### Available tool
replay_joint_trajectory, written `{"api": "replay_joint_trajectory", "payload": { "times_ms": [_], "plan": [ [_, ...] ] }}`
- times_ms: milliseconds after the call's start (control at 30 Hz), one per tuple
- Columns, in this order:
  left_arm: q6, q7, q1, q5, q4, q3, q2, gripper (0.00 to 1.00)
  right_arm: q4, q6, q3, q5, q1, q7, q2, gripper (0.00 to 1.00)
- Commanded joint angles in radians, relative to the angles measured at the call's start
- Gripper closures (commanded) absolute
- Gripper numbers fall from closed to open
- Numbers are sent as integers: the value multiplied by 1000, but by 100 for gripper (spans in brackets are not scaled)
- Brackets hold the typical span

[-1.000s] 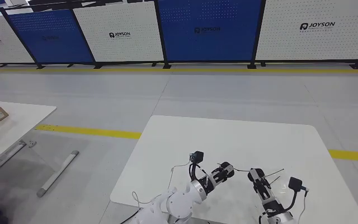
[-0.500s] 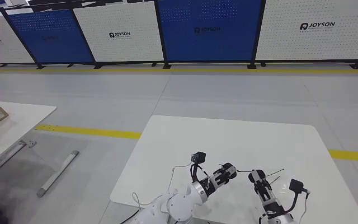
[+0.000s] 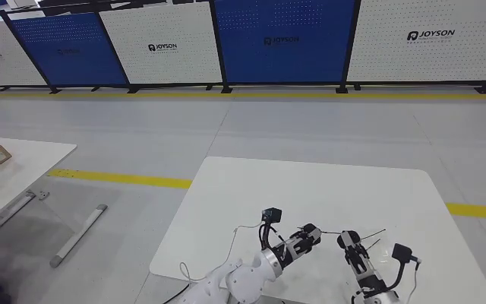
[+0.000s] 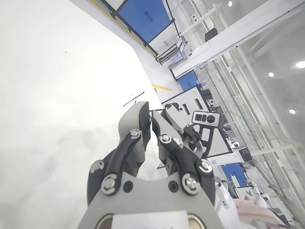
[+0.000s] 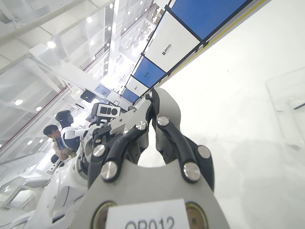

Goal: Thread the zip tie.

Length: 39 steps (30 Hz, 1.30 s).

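Two arms reach over the near edge of the plain white rectangular counter (image 3: 304, 190), each with one pair of jaws. The left jaws are closed almost fully, pinching one end of a thin black plastic zip tie (image 3: 328, 232). The right jaws are pressed together on its other end. The tie spans the short gap between them, well above the counter near its near edge.

Two more loose black zip ties (image 3: 372, 232), as far as the top view lets me count, lie on the counter just beside the right jaws, toward the right edge.

The room has a pale grey floor (image 3: 228, 129) crossed by two yellow lines. Five perforated panels (image 3: 285, 42), two blue and three white, stand along the far side. A second white table (image 3: 30, 159) sits at the left.
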<state>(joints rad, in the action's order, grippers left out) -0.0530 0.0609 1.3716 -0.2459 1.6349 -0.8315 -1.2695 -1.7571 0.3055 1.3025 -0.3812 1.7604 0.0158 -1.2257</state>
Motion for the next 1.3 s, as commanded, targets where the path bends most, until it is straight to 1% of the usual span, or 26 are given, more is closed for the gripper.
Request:
{"api": "replay_joint_trajectory", "payload": {
  "times_ms": [0,33,100,133,167,300,333,367,467,567,600,733,767,800,1000,1133,1267],
  "plan": [
    [9,-14,1,-20,3,5,-1,59,-1,-2,0,-9,1,4,0,100],
    [12,-18,2,-25,4,8,-2,63,-1,-3,-1,-12,2,5,-1,100],
    [16,-22,2,-33,6,12,-4,66,-2,-6,-2,-19,3,8,-1,100],
    [20,-23,2,-39,6,14,-4,70,-3,-7,-2,-23,4,9,-1,100],
    [24,-25,1,-48,6,16,-4,71,-4,-9,-3,-27,4,11,-2,100],
    [32,-30,2,-58,8,21,-7,80,-5,-13,-7,-39,4,16,-3,100],
    [33,-30,2,-59,8,22,-7,80,-6,-12,-9,-42,4,17,-3,100],
    [34,-31,1,-60,7,22,-8,83,-6,-10,-10,-46,4,18,-3,100],
    [36,-29,-1,-59,4,22,-9,85,-9,-3,-12,-54,6,21,-4,100],
    [37,-29,-4,-59,1,23,-11,91,-10,6,-11,-60,8,22,-4,100],
    [38,-28,-4,-58,0,23,-11,90,-10,8,-11,-61,9,22,-4,100],
    [38,-27,-6,-54,-4,22,-13,91,-10,15,-10,-64,11,22,-4,100],
    [37,-26,-6,-53,-5,22,-14,94,-10,15,-9,-63,11,20,-4,100],
    [37,-26,-6,-53,-5,21,-14,100,-9,15,-9,-62,11,19,-4,100],
    [26,-21,-3,-56,-1,19,-14,100,-5,22,-5,-48,9,9,-5,100],
    [9,-12,1,-56,6,20,-14,100,-2,32,-1,-25,6,-13,-4,100],
    [4,-9,4,-64,9,19,-14,100,-5,34,1,-7,3,-38,-3,100]
  ]
}}
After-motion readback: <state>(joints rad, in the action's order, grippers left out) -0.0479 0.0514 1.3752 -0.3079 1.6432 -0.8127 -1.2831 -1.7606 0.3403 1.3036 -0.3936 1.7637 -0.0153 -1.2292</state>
